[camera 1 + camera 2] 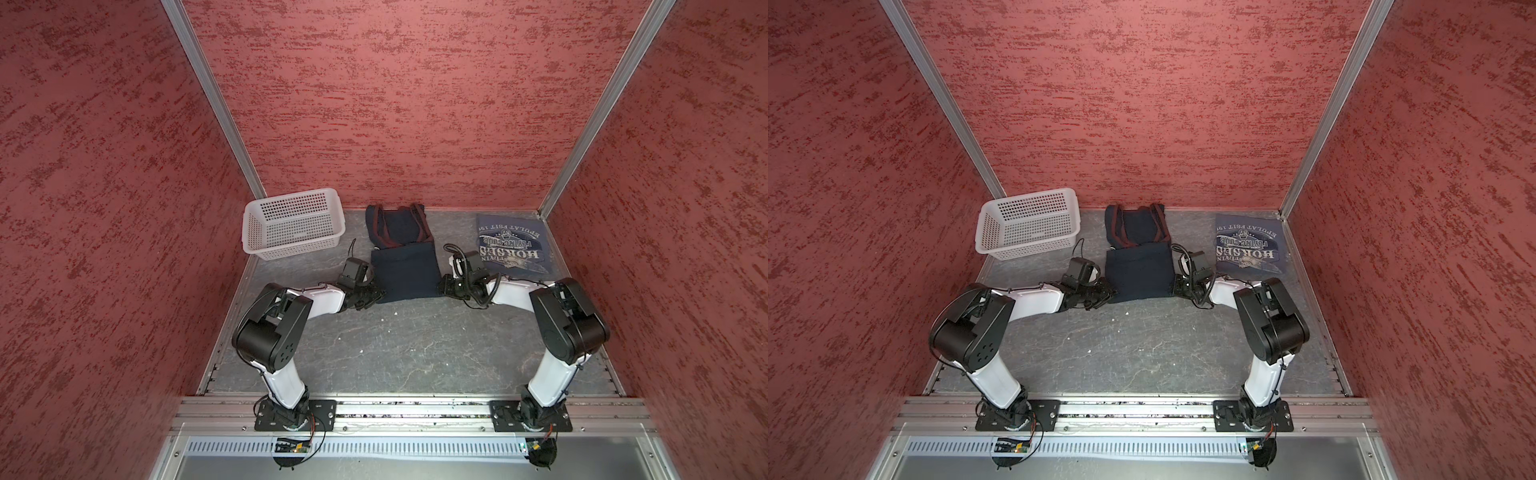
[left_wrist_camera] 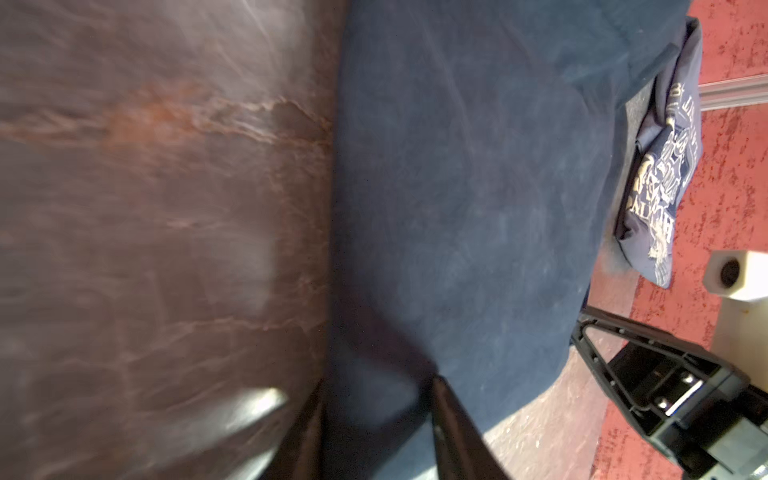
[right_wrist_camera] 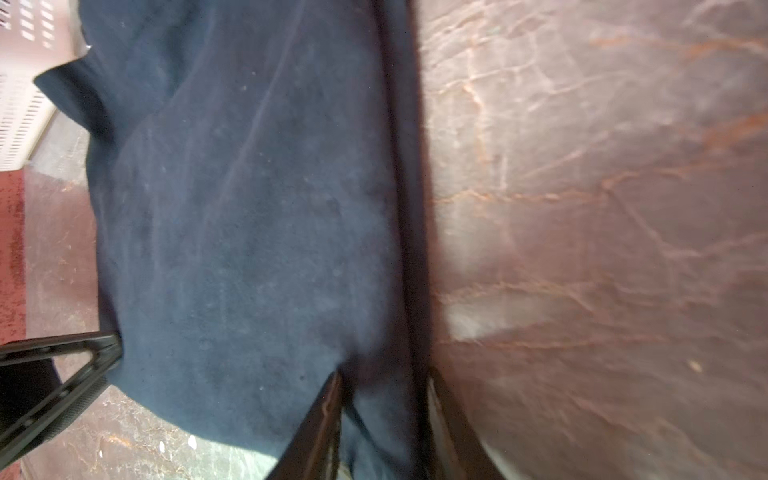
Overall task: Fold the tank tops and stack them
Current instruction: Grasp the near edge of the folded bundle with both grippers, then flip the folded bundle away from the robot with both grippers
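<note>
The dark navy tank top [image 1: 405, 270] [image 1: 1140, 270] lies mid-table, its lower part folded into a narrow panel and its maroon-trimmed straps toward the back wall. My left gripper [image 1: 376, 296] [image 2: 378, 382] is at its near left corner. My right gripper [image 1: 441, 287] [image 3: 384, 374] is at its near right corner. Each has navy cloth [image 2: 457, 187] [image 3: 249, 208] between its fingers, which stand a little apart, so both are open. The slate grey-blue tank top [image 1: 513, 245] [image 1: 1250, 247] lies folded at the back right, white print up.
A white perforated basket [image 1: 291, 249] [image 1: 1027, 245] stands at the back left, close to the navy straps. Red textured walls enclose the table on three sides. The dark marbled tabletop [image 1: 395, 345] stretches between the arms toward the front rail.
</note>
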You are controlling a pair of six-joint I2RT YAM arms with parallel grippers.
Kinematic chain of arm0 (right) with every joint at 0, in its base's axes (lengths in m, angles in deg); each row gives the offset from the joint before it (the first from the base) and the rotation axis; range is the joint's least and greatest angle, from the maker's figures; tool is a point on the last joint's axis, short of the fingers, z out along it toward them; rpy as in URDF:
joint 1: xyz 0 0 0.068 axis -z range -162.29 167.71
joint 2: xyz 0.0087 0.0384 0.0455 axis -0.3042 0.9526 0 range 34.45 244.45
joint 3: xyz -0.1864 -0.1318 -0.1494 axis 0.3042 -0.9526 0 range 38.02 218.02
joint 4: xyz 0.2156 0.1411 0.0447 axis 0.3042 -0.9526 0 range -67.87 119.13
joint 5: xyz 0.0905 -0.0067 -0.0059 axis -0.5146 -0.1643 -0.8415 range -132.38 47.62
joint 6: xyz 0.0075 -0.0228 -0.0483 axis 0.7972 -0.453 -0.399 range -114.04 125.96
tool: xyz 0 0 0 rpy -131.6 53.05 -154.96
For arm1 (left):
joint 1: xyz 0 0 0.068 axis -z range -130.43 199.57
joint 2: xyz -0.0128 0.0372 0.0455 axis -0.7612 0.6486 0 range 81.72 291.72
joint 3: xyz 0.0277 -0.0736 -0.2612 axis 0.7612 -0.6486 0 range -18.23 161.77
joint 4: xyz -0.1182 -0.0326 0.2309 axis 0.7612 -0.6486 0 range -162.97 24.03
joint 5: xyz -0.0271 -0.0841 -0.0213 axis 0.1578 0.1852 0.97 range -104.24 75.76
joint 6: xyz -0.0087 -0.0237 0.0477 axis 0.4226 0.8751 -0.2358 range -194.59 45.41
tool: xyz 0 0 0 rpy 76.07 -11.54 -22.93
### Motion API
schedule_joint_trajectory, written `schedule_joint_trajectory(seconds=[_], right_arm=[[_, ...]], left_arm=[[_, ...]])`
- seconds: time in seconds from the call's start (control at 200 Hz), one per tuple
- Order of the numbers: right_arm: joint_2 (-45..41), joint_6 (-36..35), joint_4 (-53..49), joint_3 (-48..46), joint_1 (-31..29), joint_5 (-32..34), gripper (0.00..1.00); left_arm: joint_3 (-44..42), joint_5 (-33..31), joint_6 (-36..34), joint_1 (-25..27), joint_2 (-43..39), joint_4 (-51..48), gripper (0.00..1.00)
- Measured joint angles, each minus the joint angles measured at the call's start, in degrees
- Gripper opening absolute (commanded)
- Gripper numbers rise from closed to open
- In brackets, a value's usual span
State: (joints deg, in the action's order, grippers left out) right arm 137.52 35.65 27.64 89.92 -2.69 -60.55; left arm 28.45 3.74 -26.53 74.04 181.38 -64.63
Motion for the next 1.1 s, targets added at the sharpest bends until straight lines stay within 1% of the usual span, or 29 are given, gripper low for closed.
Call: schedule_joint_trajectory(seconds=[0.15, 0.235, 0.286, 0.386, 0.546, 0.736, 0.842, 0.982, 1.097], right_arm=[[0.07, 0.28, 0.46, -0.87, -0.09, -0.83, 0.06], [-0.52, 0.37, 0.70, -1.64, -0.13, -1.33, 0.00], [-1.53, 0.48, 0.50, -2.43, -0.13, -1.40, 0.00], [-5.07, 0.52, -0.92, -4.28, -0.37, -1.29, 0.00], [-16.04, 0.57, -5.55, -7.74, -1.20, -0.70, 0.00], [-31.63, 1.44, -15.43, -8.46, -5.53, 2.16, 0.00], [-38.42, 2.16, -21.46, -8.44, -8.07, 3.37, 0.00], [-45.00, 4.15, -28.79, -7.10, -10.01, 3.41, 0.00], [-48.17, 6.19, -31.80, -4.52, -10.38, 3.23, 0.00]], left_arm=[[0.04, -0.26, 0.04, 0.31, 0.13, -1.22, 0.15], [0.20, -0.72, -0.04, 0.70, -0.55, -3.02, 0.10], [0.37, -1.16, -0.44, 1.03, -1.38, -4.35, 0.06], [0.39, -2.19, -0.55, 1.88, -4.35, -7.39, 0.03], [0.37, -4.26, -0.61, 4.46, -11.98, -13.53, 0.00], [0.37, -6.08, -0.66, 9.03, -24.22, -23.58, 0.01], [0.37, -6.10, 0.59, 11.04, -30.23, -28.94, 0.01], [0.55, -5.84, 3.72, 13.53, -37.83, -34.23, 0.02], [2.21, -5.51, 6.40, 15.08, -42.23, -37.33, 0.02]])
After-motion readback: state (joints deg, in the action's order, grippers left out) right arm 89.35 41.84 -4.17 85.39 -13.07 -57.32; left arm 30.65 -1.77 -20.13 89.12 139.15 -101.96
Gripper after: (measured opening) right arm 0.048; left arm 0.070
